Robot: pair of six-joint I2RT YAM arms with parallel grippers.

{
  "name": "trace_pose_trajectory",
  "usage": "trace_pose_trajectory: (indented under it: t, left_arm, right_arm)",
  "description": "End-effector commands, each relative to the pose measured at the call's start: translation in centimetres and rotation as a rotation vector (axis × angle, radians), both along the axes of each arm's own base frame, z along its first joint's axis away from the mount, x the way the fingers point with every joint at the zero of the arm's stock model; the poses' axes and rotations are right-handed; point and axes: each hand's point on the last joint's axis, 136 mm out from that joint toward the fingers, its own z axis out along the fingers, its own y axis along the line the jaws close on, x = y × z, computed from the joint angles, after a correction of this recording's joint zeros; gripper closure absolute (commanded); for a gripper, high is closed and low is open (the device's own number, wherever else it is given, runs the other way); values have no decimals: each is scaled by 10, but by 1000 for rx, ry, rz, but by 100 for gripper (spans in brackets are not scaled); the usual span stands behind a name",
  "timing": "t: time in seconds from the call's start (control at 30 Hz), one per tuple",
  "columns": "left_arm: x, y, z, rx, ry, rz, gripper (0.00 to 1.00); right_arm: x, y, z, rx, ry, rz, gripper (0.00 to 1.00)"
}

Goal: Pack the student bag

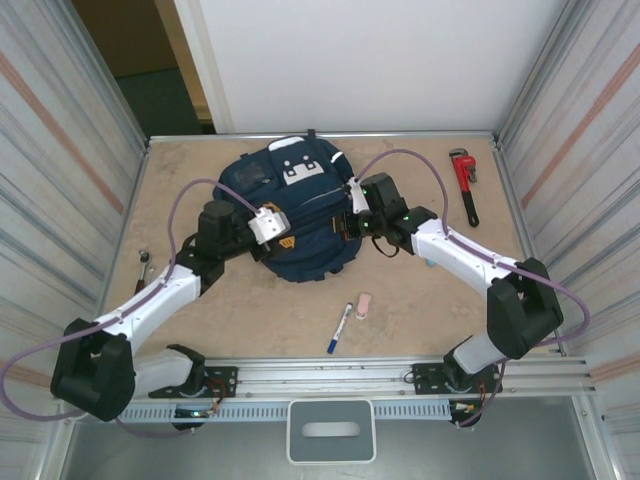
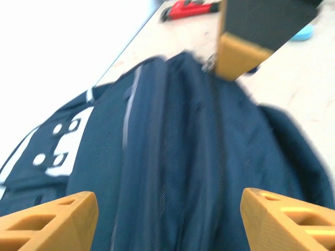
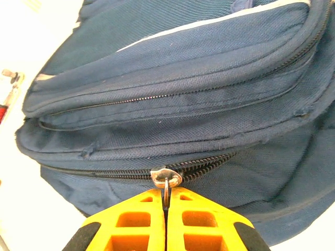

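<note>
- Now the bag (image 1: 295, 215) lies flat on the table (image 1: 250, 310), toward the far middle, with its white patch at the far end.
- The left gripper (image 2: 167, 225) is at the bag's near left side. Its fingers (image 2: 52, 222) stand well apart over the navy fabric, with nothing gripped between them.
- The right gripper (image 3: 166, 198) is at the bag's right edge, its yellow fingers pressed together on the metal zip pull (image 3: 166, 178).
- Whether the zip is open on either side of the pull cannot be told.
- A red wrench (image 1: 465, 185) lies at the far right of the table, well apart from the bag.
- A marker (image 1: 340, 327) and a pale eraser (image 1: 363, 304) lie just beside each other near the middle, on the near side of the bag and apart from it.
- A small metal tool (image 1: 146, 262) lies at the left edge, beside the left arm.
</note>
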Motion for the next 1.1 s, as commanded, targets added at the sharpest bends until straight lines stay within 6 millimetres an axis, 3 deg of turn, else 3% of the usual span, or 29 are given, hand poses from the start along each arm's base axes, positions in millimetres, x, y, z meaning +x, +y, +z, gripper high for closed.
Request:
trace_pose_trajectory:
  t: [0.0,0.17,0.3,0.43,0.53,0.7,0.83,0.93,1.07]
  left_arm:
    - [-4,-20,-3,54,17,-58,28]
    - [8,-35,-20,125,53,-74,37]
    - [16,-36,-24,145,35,-65,59]
    - [14,-28,-13,87,34,-98,91]
    - [7,-18,10,-37,13,-139,100]
    - [3,15,39,-242,-43,-150,100]
    - [23,37,29,-216,-29,-31,100]
    - [36,46,20,-168,22,68,81]
    - [28,30,17,-93,39,66,51]
  right_arm:
    - [-8,21,63,140,-112,65,100]
    - [-20,28,73,162,-127,98,100]
    - [-24,28,72,164,-123,105,100]
    - [-15,5,49,86,-92,45,100]
    - [-2,-27,19,8,-16,-46,100]
    - [16,-64,-7,-18,91,-164,100]
    - [26,-52,-3,9,89,-153,100]
    - [27,-35,8,37,65,-119,100]
    - [24,-18,24,84,34,-85,100]
